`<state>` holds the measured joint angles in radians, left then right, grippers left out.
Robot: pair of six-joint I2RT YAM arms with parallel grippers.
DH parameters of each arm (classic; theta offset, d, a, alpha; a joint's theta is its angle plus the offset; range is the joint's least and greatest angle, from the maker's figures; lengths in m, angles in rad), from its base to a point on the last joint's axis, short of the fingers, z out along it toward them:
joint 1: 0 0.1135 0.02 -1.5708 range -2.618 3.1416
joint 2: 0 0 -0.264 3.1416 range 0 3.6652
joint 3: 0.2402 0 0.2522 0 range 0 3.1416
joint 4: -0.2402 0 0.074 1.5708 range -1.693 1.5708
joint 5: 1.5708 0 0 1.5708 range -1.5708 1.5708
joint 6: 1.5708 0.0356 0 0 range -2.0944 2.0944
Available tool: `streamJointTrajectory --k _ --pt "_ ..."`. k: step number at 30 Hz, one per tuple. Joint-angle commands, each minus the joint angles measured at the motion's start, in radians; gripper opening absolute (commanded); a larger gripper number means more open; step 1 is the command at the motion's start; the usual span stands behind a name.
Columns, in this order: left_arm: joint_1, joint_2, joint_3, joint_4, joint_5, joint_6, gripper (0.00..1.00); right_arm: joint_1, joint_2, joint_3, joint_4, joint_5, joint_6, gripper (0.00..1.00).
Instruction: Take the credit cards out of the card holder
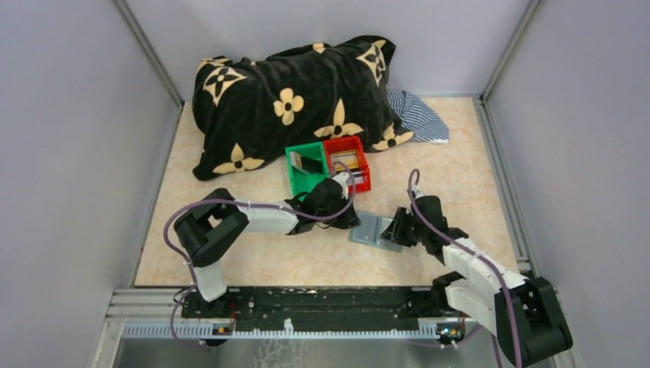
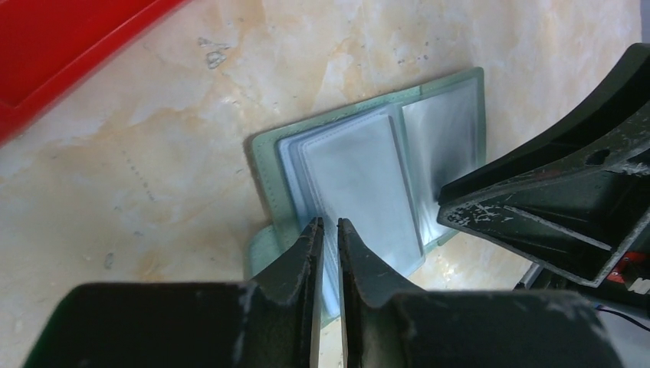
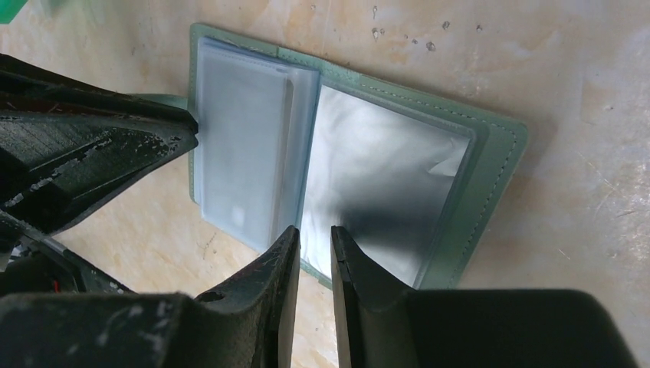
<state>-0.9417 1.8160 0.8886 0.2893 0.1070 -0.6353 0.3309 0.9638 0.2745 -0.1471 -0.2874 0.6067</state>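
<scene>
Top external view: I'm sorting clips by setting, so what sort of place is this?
Likely a lab robot cell, not a home: plain grey panel walls, a metal mounting rail, and a left arm and right arm bolted to it.

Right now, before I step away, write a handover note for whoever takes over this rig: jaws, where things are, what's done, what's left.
Left gripper: jaws nearly shut, empty, just over the clear sleeves at one edge of the holder.
Right gripper: jaws close together at another edge, near the fold; I cannot tell whether it grips.
Holder: open flat on the table, between the arms.
Cards: some seem to lie in the red bin; none shows in the sleeves in view.
Done: holder is open, and the visible pockets look empty.
Left: check the remaining sleeves for hidden cards.
</scene>
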Motion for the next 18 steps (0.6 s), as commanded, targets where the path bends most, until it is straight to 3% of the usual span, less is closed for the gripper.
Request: streamJointTrajectory --k 1,18 --pt "-0.023 0.029 0.061 -0.013 0.005 0.007 0.17 0.000 0.016 -0.013 0.037 0.021 -0.005 0.22" --pt "-0.046 0.072 0.098 -0.031 0.018 0.021 0.16 -0.001 -0.099 0.006 -0.002 0.045 -0.005 0.22"
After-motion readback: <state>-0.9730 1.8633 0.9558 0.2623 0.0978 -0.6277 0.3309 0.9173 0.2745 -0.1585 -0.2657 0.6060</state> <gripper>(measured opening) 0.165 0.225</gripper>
